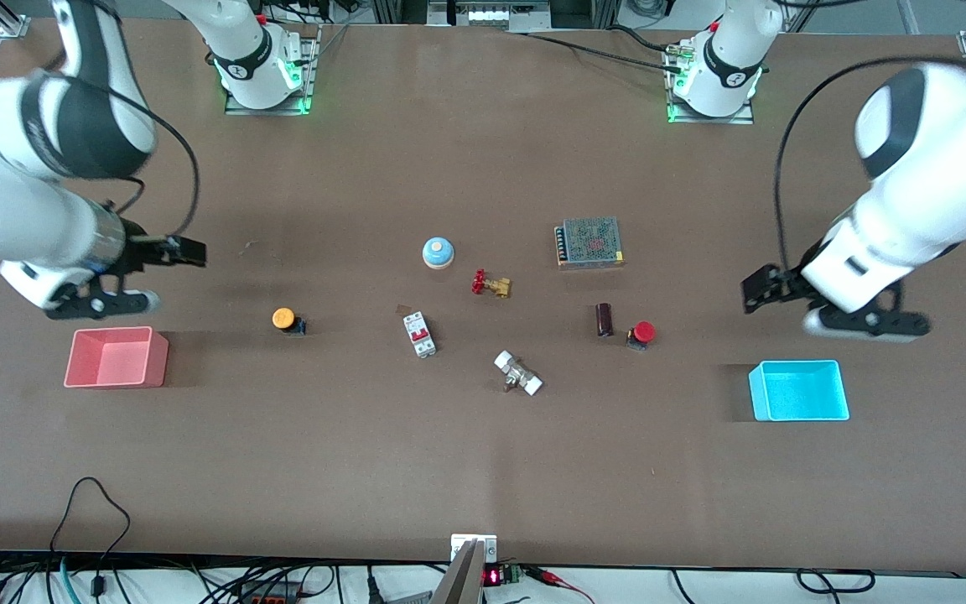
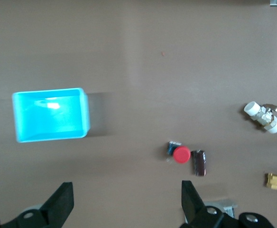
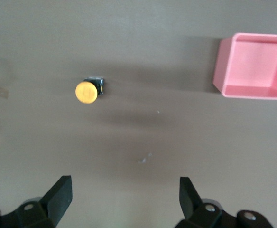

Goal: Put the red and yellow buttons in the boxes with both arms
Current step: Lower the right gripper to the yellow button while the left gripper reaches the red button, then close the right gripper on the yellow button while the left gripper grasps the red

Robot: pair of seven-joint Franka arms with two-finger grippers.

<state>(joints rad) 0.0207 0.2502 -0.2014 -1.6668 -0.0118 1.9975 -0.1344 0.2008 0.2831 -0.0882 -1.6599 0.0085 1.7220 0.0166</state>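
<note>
The yellow button stands on the table between the pink-red bin and the middle clutter; the right wrist view shows it and the bin. The red button stands next to a dark cylinder, toward the cyan bin; the left wrist view shows the button and the bin. Both bins are empty. My right gripper is open over bare table by the pink-red bin. My left gripper is open over bare table by the cyan bin.
In the middle lie a blue-domed bell, a red-handled brass valve, a white and red breaker and a white-ended fitting. A grey mesh-topped box sits farther from the front camera than the red button.
</note>
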